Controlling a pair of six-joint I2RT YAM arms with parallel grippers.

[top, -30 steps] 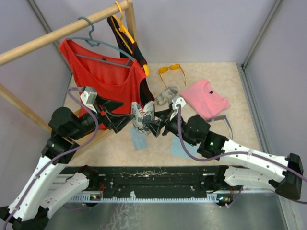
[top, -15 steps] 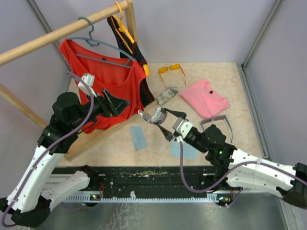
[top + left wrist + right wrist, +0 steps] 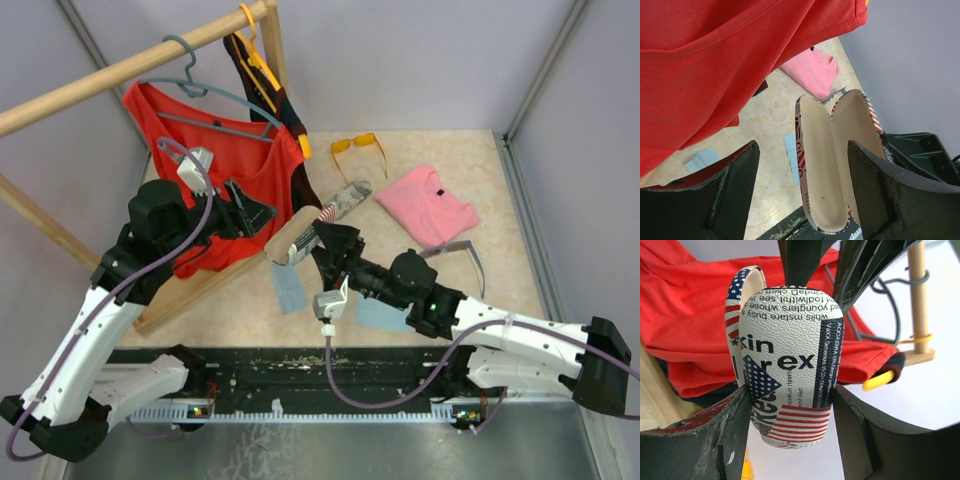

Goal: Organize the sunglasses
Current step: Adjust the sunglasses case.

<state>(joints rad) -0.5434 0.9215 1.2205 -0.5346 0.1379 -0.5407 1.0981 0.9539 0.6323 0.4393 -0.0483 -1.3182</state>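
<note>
Right gripper (image 3: 790, 405): jaws half-spread, clamping opened flag-print glasses case (image 3: 787, 365) aloft | left gripper (image 3: 802, 165): wide open, empty | orange sunglasses (image 3: 358, 147) beyond pink top (image 3: 428, 207), lilac sunglasses (image 3: 450, 246) on its near side | risk: the rounded case may twist or slip in the pinch.

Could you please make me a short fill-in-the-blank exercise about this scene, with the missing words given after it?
1. The right gripper is closed on a patterned glasses case, and the case itself is ___.
2. The left gripper holds ___.
3. The orange-yellow sunglasses lie on the table near the ___ folded shirt.

Missing words: open; nothing; pink
</note>
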